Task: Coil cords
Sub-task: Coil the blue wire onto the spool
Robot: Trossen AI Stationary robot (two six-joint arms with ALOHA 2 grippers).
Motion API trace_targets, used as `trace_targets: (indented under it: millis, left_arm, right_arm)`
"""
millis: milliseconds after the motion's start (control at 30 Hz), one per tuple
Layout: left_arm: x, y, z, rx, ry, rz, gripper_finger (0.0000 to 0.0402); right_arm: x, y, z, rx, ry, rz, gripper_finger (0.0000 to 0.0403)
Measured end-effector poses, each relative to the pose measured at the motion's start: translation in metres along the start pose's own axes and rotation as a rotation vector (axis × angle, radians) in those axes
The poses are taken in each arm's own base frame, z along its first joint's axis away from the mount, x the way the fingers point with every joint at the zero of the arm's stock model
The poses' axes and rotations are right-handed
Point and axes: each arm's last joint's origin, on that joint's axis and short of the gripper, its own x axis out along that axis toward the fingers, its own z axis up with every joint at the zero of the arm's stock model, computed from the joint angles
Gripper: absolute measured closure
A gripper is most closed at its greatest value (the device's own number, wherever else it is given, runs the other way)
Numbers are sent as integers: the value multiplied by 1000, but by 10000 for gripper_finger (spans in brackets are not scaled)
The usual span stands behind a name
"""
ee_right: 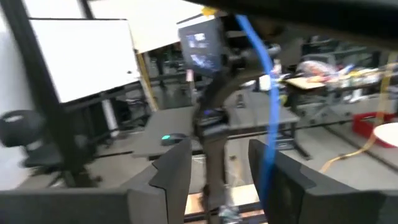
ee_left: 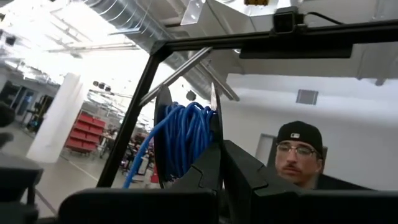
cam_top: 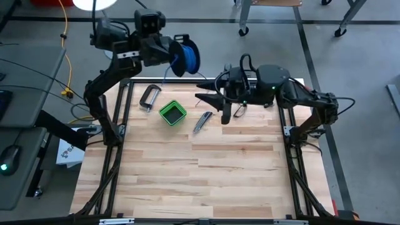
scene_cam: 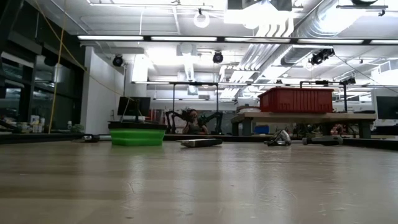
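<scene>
L gripper is raised over the far-left edge of the table, fingers pressed tight on the rim of the dark spool. Spool is held up in the air w/ blue wire wound round it; in the L wrist view the coils bulge between the two dark flanges, and one strand hangs down off the spool toward the table's far edge.

R gripper sits over the far middle of the table, pointing toward the L arm, fingers spread apart. In the R wrist view a blue strand runs down between them, just beside one finger; cannot tell if it touches. Nothing is pinched.

On the table, far-left part: a metal C-clamp, then a green box just beside it, then a utility knife nearer the middle. Scissors lie under the R arm, partly hidden. Low view shows the green box, knife and clamp in a row along the far side, neither gripper in that pic.

A person in cap and glasses shows behind the spool in the L wrist view. A yellow cable runs on the floor left of the table.
</scene>
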Motion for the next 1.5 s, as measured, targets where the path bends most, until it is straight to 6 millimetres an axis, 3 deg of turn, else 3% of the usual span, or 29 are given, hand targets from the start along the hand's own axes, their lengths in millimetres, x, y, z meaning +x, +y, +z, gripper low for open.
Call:
trace_targets:
  millis: [300,500,967,1300,1500]
  left_arm:
    - [0,-3,1,21,6,-3,400]
    - [0,-3,1,61,4,2,400]
    - [0,-3,1,82,-4,6,400]
    - [0,-1,1,99,-11,25,400]
    - [0,3,-1,112,-15,57,400]
  right_arm:
    - [1,-2,0,-37,-5,-58,252]
    - [5,-2,-2,36,-11,-38,252]
    - [27,-6,-16,22,-17,-150,252]
    - [30,-2,-15,102,-38,-14,252]
    - [30,-3,-14,98,-49,-39,252]
